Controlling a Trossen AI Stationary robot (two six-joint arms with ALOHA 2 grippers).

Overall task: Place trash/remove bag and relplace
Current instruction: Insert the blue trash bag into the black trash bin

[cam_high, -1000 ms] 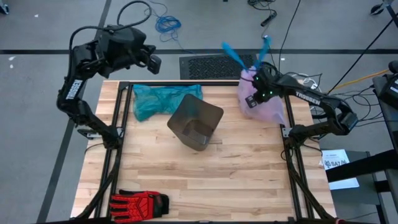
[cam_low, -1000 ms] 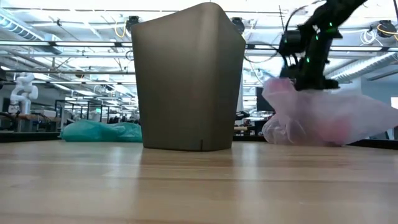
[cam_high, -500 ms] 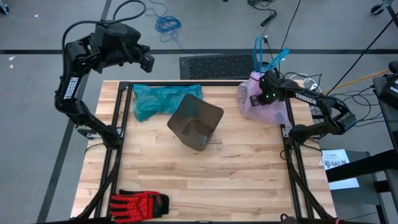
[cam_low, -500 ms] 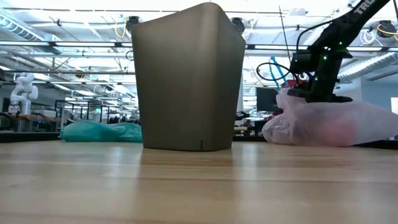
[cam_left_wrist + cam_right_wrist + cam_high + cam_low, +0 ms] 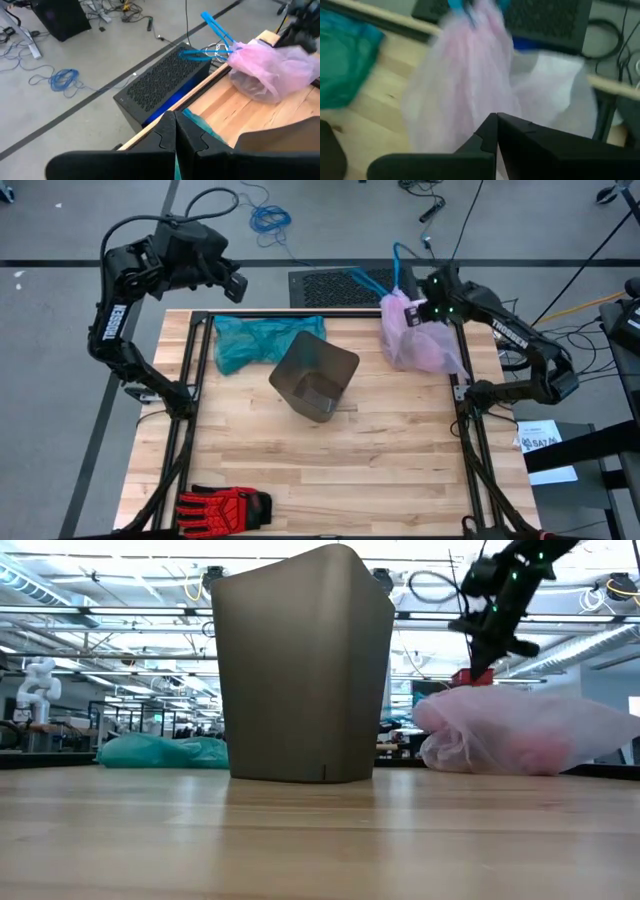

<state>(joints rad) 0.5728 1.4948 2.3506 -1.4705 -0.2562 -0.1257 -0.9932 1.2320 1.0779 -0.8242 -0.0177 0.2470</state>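
This is a robotics lab in a large open industrial hall. A wooden table [image 5: 330, 450] in a black metal frame stands on grey concrete floor, with loose cables [image 5: 268, 220] and a black vented equipment box [image 5: 165, 82] beside it. The low view shows exposed ceiling trusses [image 5: 110, 610], strip lights, rows of workstations, and a white robot arm [image 5: 38, 680] farther back.

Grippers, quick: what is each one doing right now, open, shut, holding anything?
Left gripper: shut, empty, beyond the table's far left corner.
Right gripper: shut, above the pink bag; whether it grips the bag cannot be told.
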